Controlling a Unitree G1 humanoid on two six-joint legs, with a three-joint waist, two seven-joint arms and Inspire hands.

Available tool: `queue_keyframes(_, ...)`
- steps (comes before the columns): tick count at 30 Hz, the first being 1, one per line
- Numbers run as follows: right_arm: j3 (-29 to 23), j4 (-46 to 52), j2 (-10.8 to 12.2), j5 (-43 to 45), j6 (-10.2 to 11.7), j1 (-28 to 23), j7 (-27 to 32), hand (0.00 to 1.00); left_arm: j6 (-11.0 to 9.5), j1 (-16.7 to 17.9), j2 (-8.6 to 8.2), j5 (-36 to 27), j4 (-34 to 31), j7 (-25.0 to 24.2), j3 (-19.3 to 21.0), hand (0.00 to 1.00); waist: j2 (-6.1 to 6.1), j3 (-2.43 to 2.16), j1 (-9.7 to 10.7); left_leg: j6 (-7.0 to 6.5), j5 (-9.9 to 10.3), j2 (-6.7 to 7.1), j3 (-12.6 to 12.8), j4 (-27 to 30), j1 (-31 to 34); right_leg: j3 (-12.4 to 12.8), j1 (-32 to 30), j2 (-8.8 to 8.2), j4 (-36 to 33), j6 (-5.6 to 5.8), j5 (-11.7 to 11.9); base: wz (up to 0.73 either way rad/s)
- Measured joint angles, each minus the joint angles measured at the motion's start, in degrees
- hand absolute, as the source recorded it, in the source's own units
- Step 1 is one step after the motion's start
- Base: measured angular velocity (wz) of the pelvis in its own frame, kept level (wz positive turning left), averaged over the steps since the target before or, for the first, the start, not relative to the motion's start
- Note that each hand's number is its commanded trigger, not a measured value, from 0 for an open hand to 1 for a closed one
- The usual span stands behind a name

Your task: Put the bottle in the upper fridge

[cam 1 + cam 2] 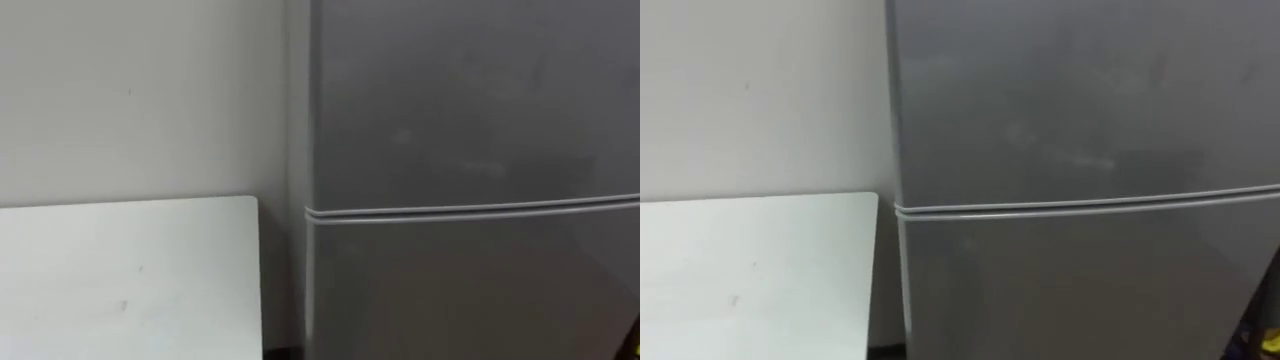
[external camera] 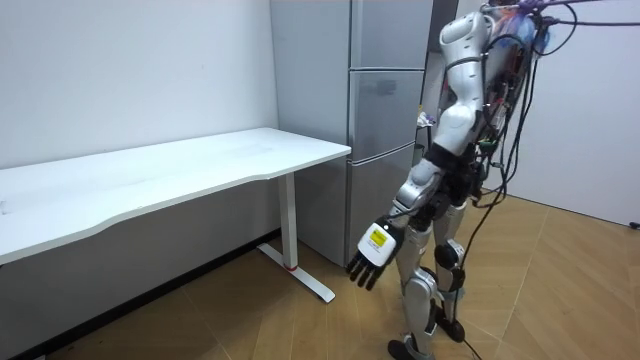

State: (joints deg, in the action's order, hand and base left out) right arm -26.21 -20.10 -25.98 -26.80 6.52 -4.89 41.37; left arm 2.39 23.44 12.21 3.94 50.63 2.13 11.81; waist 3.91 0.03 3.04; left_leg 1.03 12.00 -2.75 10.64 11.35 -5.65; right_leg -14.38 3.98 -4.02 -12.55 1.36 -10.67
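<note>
robot stands on the wood plank floor, close up to the tall grey metal fridge and facing it. its doors are shut, and the eye views look straight at the flat front. a thin pale seam runs level across the front, with the middle door above it and the lower door below. i can make out no handle on either.

the white rectangular table is on the robot's left, its corner just beside the fridge's side, with the plain white wall behind it.

the left hand hangs low by the thigh, fingers loose and pointing down, holding nothing. it is near the fridge's lower part.

bottle: cannot tell where it is (the body hides the robot's far side in the room view), so i won't guess who has it.

key relation: the upper door is ahead of and well above the left hand, so my read is that the arm has to lift up and forward to reach a door edge before anything can go inside. the opening step is not yet begun.
</note>
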Motion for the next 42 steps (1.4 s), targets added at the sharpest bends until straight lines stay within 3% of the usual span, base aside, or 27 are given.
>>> queue_keyframes(6,-0.59,-3.55,2.31,-1.37,0.47,-5.81,2.18,0.00,-0.05,-0.27,0.04,-5.76,0.14,1.46,-0.02,0.00,-1.10,0.01,0.54,0.25,1.44,-0.53,0.30,0.17,-0.04,0.34,0.24,0.65,0.87,0.07,-0.03,-0.03)
queue_keyframes(9,-0.50,-8.71,5.64,-3.36,1.05,-7.96,2.51,0.00,-0.55,-0.22,-0.21,-6.86,0.66,2.07,-0.01,0.00,-1.62,-0.14,0.15,0.24,1.45,-0.53,0.20,-0.06,-0.06,0.24,0.17,0.65,0.88,0.10,-0.04,0.00)
queue_keyframes(11,-0.44,-12.96,7.83,-6.45,1.02,-9.99,2.16,0.00,-0.72,0.48,-0.89,-7.83,1.23,2.32,0.00,0.00,-2.22,-0.53,-0.01,0.24,1.46,-0.50,0.19,-0.15,-0.13,0.12,0.15,0.59,0.84,0.18,-0.11,0.00)
queue_keyframes(14,0.19,-18.46,10.17,-9.29,1.14,-11.08,1.69,0.00,-1.57,0.67,-1.65,-8.84,2.67,3.01,0.17,0.00,-3.58,-0.37,-0.16,0.25,1.45,-0.48,0.38,-0.43,-0.83,0.33,0.16,0.59,0.60,0.12,-0.28,-0.04)
queue_keyframes(17,2.72,-22.58,12.67,-9.64,1.07,-12.12,1.22,0.00,-1.58,1.15,-2.21,-10.62,3.06,3.94,0.16,0.00,-4.08,-0.22,-0.24,0.31,1.48,-0.45,1.07,-0.78,-1.69,1.17,0.13,0.47,-0.34,0.11,-1.25,-0.12)
queue_keyframes(22,7.37,-29.85,14.91,-11.27,1.02,-12.89,-1.06,0.00,-2.53,0.41,-3.22,-11.11,5.76,3.94,-0.55,0.00,-4.20,-0.15,-0.17,0.39,1.55,-0.37,1.04,-0.98,-2.17,1.45,0.48,0.48,-0.58,0.20,-1.54,-0.01)
queue_keyframes(26,12.04,-35.67,15.28,-6.13,0.88,-13.16,-4.58,0.00,-2.52,1.05,-3.25,-11.05,7.05,3.99,-1.93,0.00,-4.22,-0.06,-0.46,0.44,1.59,-0.33,1.19,-1.41,-2.95,1.58,1.06,0.51,-0.33,0.29,-1.65,-0.02)
queue_keyframes(34,20.28,-37.06,16.03,2.96,-0.02,-11.81,-14.15,0.00,-2.52,0.25,-3.49,-10.59,7.18,3.98,-5.52,0.00,-4.39,0.01,-0.68,0.45,1.58,-0.43,1.60,-1.49,-3.01,1.66,0.98,0.62,-0.21,0.26,-1.64,-0.01)
queue_keyframes(42,26.18,-37.48,17.37,13.54,-0.37,-10.62,-23.77,0.00,-2.53,-1.74,-3.97,-7.81,7.21,3.98,-6.49,0.00,-4.40,0.02,-3.48,0.46,1.59,-0.41,1.60,-1.56,-2.86,1.72,0.86,0.64,-0.04,0.26,-1.64,0.00)
